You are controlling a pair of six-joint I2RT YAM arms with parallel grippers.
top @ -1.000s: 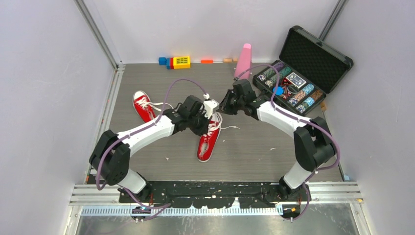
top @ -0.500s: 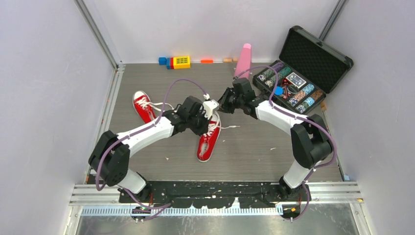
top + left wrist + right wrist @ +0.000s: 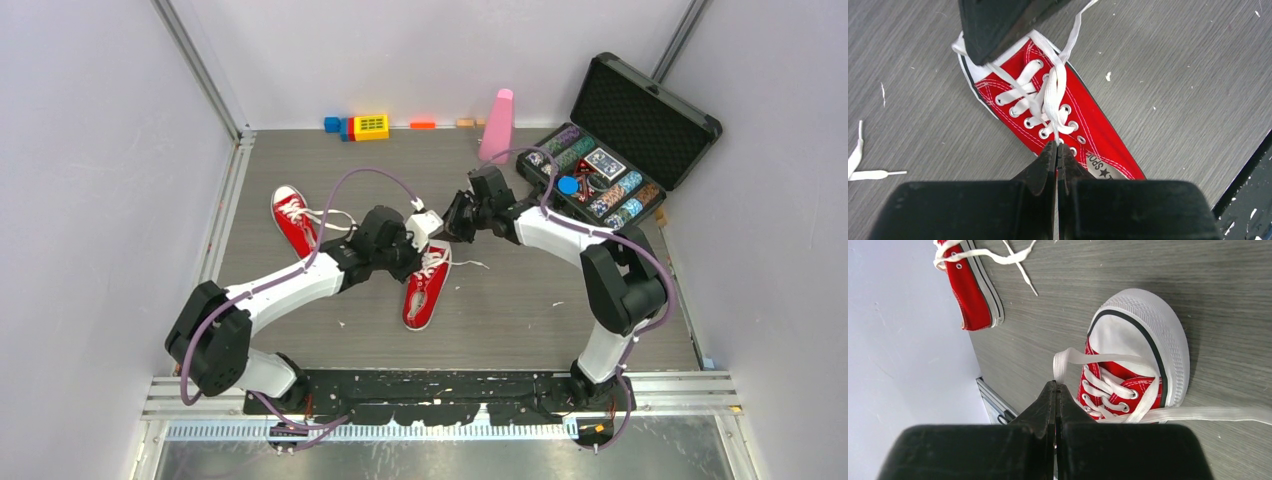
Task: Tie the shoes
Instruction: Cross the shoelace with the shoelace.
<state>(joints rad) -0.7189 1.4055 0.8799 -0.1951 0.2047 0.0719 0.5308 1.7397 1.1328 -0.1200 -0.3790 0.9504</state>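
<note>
Drifted leftward, left pincer (image 3: 1056, 146) and right pincer (image 3: 1055, 386) (both clenched) grip laces (image 3: 1048, 95) of one shoe (image 3: 1098, 135), clear of worktop (image 3: 550, 330) edges.

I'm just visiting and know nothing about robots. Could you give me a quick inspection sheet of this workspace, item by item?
Surface: grey wood-look table, dotted with small white flecks.
Job's things: near shoe between the arms, not tied; far shoe off to the left, laces loose on the table.
Clutter: open black case of chips at far right; pink cone and coloured blocks along the far edge.
Grippers: left gripper shut, pinching a lace of the near shoe; right gripper shut, seemingly on another strand.
Cables: purple cables run along both arms, looping free near the wrists.
Surroundings: pale walls on three sides; metal rails at the edges.
</note>
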